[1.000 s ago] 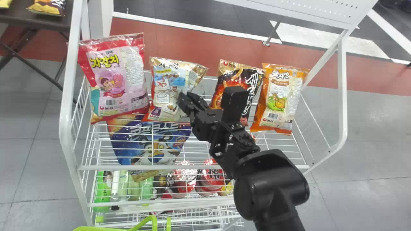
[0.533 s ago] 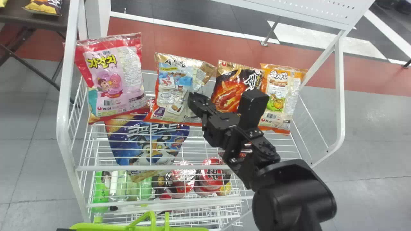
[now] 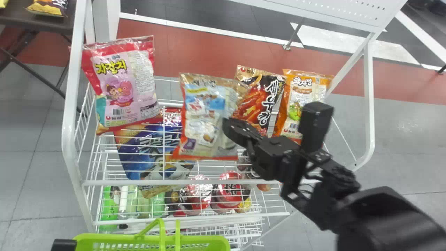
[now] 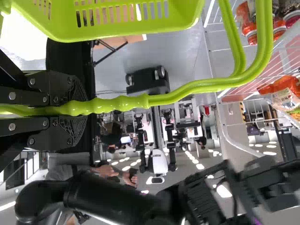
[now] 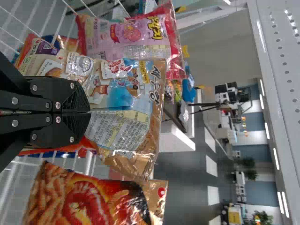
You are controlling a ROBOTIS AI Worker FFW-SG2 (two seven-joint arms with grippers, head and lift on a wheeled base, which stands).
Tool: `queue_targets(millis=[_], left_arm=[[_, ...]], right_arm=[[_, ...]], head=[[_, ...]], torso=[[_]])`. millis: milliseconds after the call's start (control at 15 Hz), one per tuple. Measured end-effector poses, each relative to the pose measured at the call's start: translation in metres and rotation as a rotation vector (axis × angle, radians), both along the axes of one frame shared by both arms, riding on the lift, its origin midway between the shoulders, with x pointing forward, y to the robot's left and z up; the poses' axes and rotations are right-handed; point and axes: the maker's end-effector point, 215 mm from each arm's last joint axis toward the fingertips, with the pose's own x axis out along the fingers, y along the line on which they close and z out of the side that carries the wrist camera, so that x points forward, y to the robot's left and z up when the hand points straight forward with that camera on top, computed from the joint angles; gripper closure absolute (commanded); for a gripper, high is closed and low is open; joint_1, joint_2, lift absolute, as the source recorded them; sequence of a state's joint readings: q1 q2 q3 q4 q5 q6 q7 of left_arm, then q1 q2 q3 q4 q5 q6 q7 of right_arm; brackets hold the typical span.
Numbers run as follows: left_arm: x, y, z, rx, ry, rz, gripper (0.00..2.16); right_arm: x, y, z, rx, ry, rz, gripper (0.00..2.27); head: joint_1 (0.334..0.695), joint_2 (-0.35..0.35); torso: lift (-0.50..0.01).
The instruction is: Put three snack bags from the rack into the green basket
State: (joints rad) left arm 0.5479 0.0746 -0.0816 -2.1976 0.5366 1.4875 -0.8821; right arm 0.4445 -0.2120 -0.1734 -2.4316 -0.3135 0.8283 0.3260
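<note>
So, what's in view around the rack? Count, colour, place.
Rack: one, white, head view's centre.
Pink bag: one, pink-red, upper left.
Held bag: one, gold and blue, in right claw.
Dark bag: one, black-red, beside held bag.
Orange bag: one, orange, upper right.
Lower bag: one, blue, below pink bag.
Containers: at least two, red, lower shelf.
Bottles: several, green, lower left.
Basket: one, green, bottom edge.
Table: one, dark, top left.
Packets: at least two, yellow, on table.
Left claw: one, black, on basket handle.
Right claw: one, black, pinching held bag.
</note>
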Motion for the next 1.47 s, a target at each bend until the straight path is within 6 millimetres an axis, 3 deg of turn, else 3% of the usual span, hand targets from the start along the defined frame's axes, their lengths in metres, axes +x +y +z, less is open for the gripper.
queue_targets(millis=[200, 333, 400, 533, 667, 800, 1067, 1333, 1400, 1467], left_arm=[[0.004, 0.0, -0.001, 0.004, -0.01, 0.006, 2.05], [0.006, -0.001, -0.001, 0.007, -0.015, 0.011, 2.05], [0.007, -0.002, -0.001, 0.004, -0.017, 0.012, 2.05], [0.008, -0.003, 0.001, -0.004, -0.018, 0.017, 2.05], [0.009, -0.006, 0.002, -0.013, -0.021, 0.025, 2.05], [0.01, -0.008, 0.003, -0.023, -0.024, 0.036, 2.05], [0.01, -0.01, 0.003, -0.025, -0.023, 0.042, 2.05], [0.008, -0.009, 0.003, -0.03, -0.017, 0.044, 2.05], [0.008, -0.008, 0.004, -0.031, -0.017, 0.045, 2.05], [0.008, -0.008, 0.004, -0.031, -0.017, 0.045, 2.05]], right_arm=[[-0.058, -0.037, -0.007, 0.002, 0.205, -0.015, 2.01], [-0.104, -0.047, -0.018, 0.042, 0.36, 0.004, 2.01], [-0.128, -0.047, -0.025, 0.07, 0.441, 0.02, 2.01], [-0.154, -0.044, -0.036, 0.102, 0.517, 0.037, 2.01], [-0.179, -0.028, -0.056, 0.153, 0.598, 0.074, 2.01], [-0.203, -0.006, -0.089, 0.212, 0.708, 0.112, 2.01], [-0.236, 0.031, -0.147, 0.227, 0.873, 0.169, 2.01], [-0.236, 0.052, -0.187, 0.201, 0.942, 0.212, 1.91], [-0.241, 0.059, -0.193, 0.193, 0.961, 0.23, 1.72], [-0.245, 0.064, -0.197, 0.181, 0.974, 0.247, 1.1]], head=[[0.695, -0.35], [0.695, -0.35], [0.695, -0.35], [0.695, -0.35], [0.695, -0.35], [0.695, -0.35], [0.695, -0.35], [0.695, -0.35], [0.695, -0.35], [0.695, -0.35]], torso=[[0.0], [0.0], [0.0], [0.0], [0.0], [0.0], [0.0], [0.0], [0.0], [0.0]])
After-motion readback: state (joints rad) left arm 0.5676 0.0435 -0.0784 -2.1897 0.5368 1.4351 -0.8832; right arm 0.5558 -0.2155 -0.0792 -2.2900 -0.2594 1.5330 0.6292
